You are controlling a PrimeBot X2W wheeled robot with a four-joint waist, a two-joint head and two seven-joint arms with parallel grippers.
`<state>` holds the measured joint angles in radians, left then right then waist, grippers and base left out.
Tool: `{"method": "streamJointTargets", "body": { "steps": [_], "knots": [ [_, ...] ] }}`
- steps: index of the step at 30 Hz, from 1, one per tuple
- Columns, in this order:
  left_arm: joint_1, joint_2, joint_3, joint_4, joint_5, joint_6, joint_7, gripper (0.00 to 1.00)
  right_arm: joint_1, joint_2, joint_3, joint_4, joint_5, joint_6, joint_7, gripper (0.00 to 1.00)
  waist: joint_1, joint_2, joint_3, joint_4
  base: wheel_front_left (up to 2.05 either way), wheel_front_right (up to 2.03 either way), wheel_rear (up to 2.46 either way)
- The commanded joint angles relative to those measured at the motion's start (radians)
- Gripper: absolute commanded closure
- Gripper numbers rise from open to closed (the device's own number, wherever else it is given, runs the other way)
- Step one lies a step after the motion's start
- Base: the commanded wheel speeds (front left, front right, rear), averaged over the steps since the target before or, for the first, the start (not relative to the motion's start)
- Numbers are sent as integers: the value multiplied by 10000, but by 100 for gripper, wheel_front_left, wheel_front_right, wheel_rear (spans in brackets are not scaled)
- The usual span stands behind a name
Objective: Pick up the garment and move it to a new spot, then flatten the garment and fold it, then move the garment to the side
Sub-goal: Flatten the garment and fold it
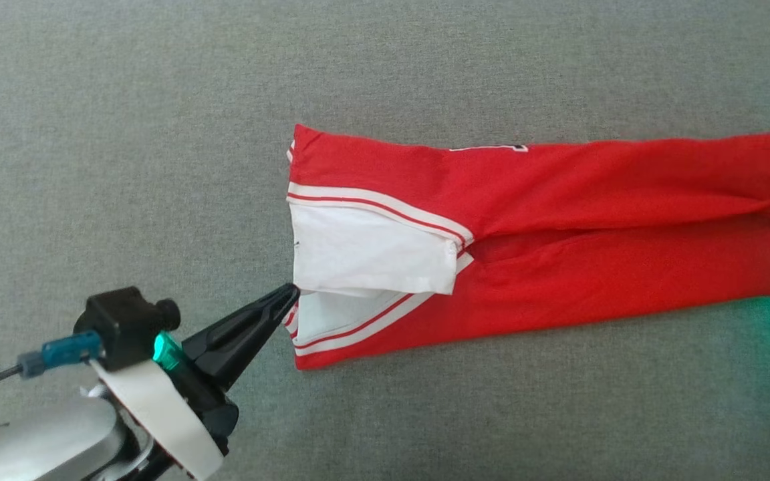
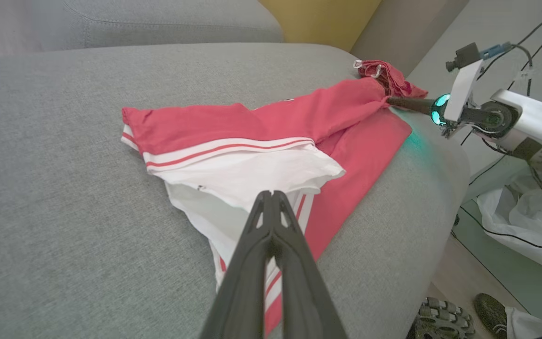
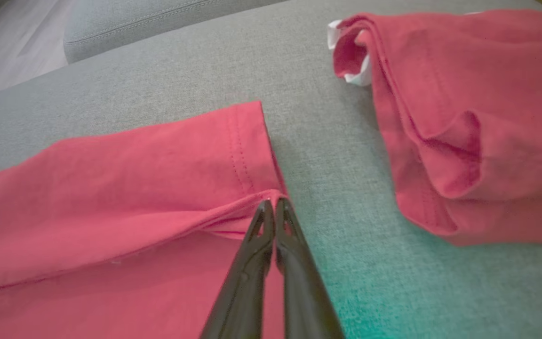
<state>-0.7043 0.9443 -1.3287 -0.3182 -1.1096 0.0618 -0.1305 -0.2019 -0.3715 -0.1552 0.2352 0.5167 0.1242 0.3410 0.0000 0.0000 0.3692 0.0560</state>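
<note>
Folding stage: red cloth garment with white striped trim (image 1: 592, 200), doubled lengthwise on grey fabric cushion (image 1: 158, 133); right gripper (image 3: 273, 202) pinches hem, left gripper (image 1: 290, 291) closed at collar. Next: probably opening both grippers.

Red garment (image 1: 559, 220) with white striped trim, folded lengthwise, flat on grey cushion (image 1: 158, 133)

Grey cushion (image 1: 158, 133): woven fabric, across the head view from 9 to 3 o'clock.
Second grey cushion (image 2: 158, 19): seamed, 11 o'clock in the left wrist view.
Yellow panel (image 2: 318, 19): 12 o'clock, behind both cushions.
Crumpled red cloth (image 3: 478, 117): 2 o'clock in the right wrist view, white trim.
White plastic sheet (image 2: 525, 216): 4 o'clock, on the floor.
Shoes (image 2: 445, 322): 5 o'clock, treaded.
Pale wood floor (image 3: 12, 42): 10 o'clock.
</note>
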Motion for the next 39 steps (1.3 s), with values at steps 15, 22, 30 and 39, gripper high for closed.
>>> {"method": "streamJointTargets", "body": {
  "steps": [15, 22, 30, 39],
  "knots": [
    [1007, -1098, 963, 737, -11, 789, -1164, 0, 543, 347, -472, -65, -275, 65, -963, 0, 0, 0, -478, 76, 0, 0, 0],
    [3089, -3584, 4084, 1808, 2496, 2834, -1308, 0, 1480, 1499, -1023, -495, -480, 65, -2463, 0, 0, 0, -1113, 184, 0, 0, 0],
    [5551, -5932, 7026, 1999, 6300, 3330, -1311, 0, 1484, 2418, -2004, -267, -817, 65, -3090, 0, 0, 0, -1653, 639, 0, 0, 0],
    [6648, -7444, 8434, 1980, 8159, 2125, -1312, 0, -498, 2490, -4000, 1317, -2372, 65, -2246, 0, 0, 0, -1573, 1570, 0, 0, 0]
  ]
}}
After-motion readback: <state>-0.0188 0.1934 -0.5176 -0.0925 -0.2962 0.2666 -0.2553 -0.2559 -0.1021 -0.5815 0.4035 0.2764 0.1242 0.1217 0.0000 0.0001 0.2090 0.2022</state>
